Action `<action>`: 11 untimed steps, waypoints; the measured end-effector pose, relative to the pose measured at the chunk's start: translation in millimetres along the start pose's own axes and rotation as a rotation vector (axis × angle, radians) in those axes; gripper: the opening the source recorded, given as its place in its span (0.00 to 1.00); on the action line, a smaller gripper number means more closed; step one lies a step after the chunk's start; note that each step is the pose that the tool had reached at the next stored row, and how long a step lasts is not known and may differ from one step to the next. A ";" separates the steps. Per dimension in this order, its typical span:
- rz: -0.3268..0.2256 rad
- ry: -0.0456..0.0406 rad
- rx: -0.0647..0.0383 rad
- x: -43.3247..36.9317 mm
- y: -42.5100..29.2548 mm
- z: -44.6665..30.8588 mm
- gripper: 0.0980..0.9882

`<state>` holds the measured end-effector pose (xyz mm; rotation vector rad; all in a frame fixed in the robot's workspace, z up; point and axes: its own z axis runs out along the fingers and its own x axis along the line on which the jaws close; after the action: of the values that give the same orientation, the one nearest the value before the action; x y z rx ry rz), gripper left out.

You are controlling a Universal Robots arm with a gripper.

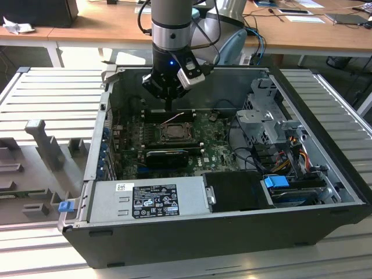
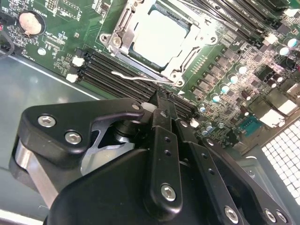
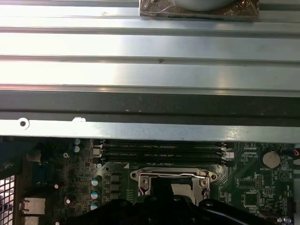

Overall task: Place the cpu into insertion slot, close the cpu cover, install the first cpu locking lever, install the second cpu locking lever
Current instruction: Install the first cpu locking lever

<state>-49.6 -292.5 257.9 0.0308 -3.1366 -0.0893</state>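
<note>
The cpu [image 2: 159, 37] lies flat in the insertion slot [image 1: 174, 131], its pale silvery top showing through the window of the cpu cover [image 2: 190, 51]. The cover lies down over the chip. A thin wire locking lever [image 2: 136, 75] runs along the socket's side next to the memory slots; whether it is latched I cannot tell. My gripper [image 2: 162, 101] hangs just above that side of the socket with its fingers shut and nothing between them. In the exterior view the gripper [image 1: 168, 107] points straight down just behind the socket. In the first wrist view the socket [image 3: 171, 180] is partly hidden behind the gripper [image 3: 161, 190].
The motherboard sits inside an open computer case [image 1: 87, 168]. Black memory slots lie in front of the socket and behind it. A power supply [image 1: 148, 200] is at the front, a metal drive cage with cables [image 1: 264, 119] at the exterior view's right.
</note>
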 end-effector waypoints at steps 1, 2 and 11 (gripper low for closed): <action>0.000 0.0000 0.000 -1.1 0.0 0.3 0.01; 0.000 0.0001 -0.001 -2.2 -0.1 0.4 0.01; -0.001 -0.0017 -0.096 -5.9 -3.0 9.5 0.01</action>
<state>-43.7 -294.8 248.2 0.0315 -3.1295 -0.2399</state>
